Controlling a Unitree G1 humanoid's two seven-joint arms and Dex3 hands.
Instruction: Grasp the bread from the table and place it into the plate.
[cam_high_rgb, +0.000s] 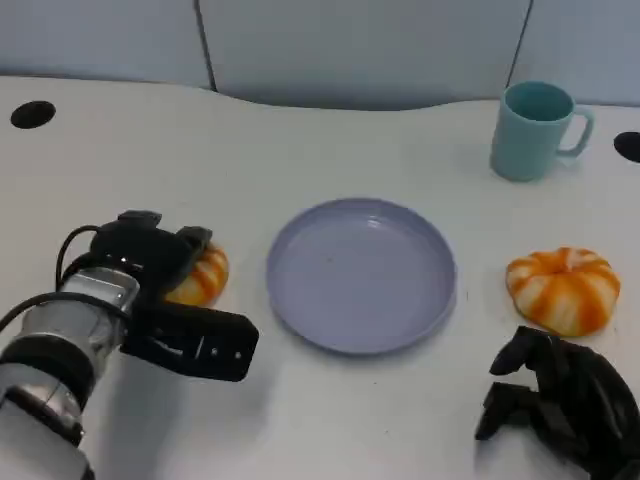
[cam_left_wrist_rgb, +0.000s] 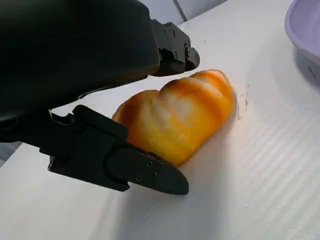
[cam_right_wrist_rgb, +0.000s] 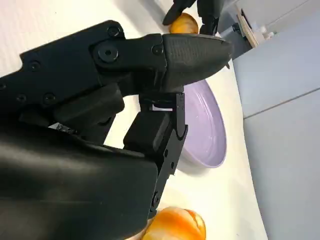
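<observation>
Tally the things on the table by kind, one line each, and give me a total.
Bread: 2, one at the left hand, one near the right hand
Plate: 1, lilac
Mug: 1, teal
Total: 4

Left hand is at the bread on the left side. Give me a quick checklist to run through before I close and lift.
1. Left hand astride the left bread: ok, fingers lie on both sides of it in the left wrist view.
2. Fingers closed firmly on that bread: not yet; they are still open.
3. Plate empty and ready: ok, nothing lies in it.
4. Path from bread to plate: ok, only bare table lies between them.
5. Right hand out of the way: ok, it sits near the table's front edge, holding nothing, just short of the right bread.
6. Mug clear of the move: ok, it stands behind the plate on the right.
</observation>
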